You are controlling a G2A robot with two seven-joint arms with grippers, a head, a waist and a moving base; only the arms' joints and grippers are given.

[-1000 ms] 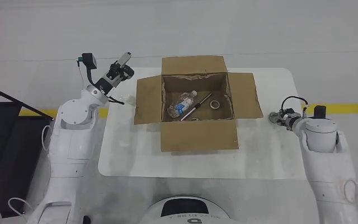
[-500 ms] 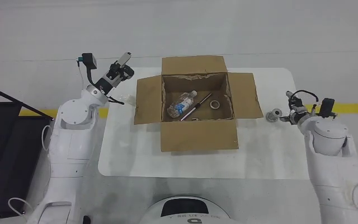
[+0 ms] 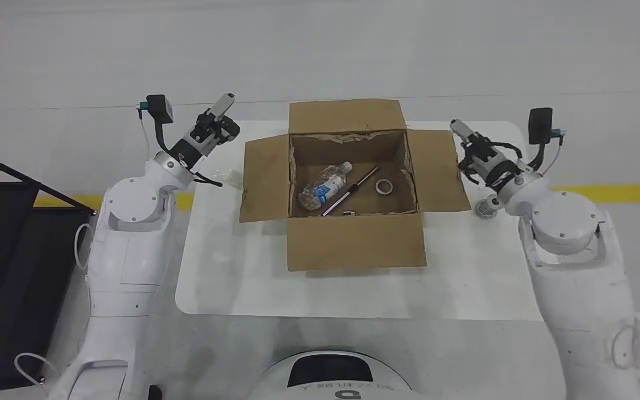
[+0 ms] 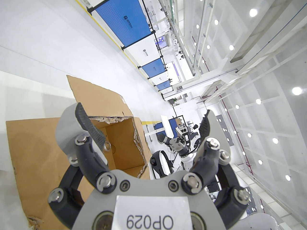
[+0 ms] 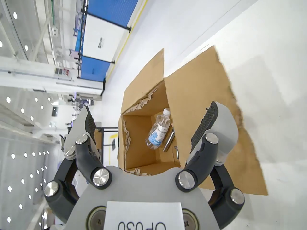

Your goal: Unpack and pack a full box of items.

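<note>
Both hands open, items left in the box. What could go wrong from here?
The right hand hovers by the right flap of the box; dipping in could snag it and drag everything. The bottle lies against the metal rod, so one grasp might pinch both. The small metal part lies close under the right arm; a low swing could knock it away.

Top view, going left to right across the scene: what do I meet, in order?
left hand → open box, holding water bottle → small roll → right hand → small metal part
</note>
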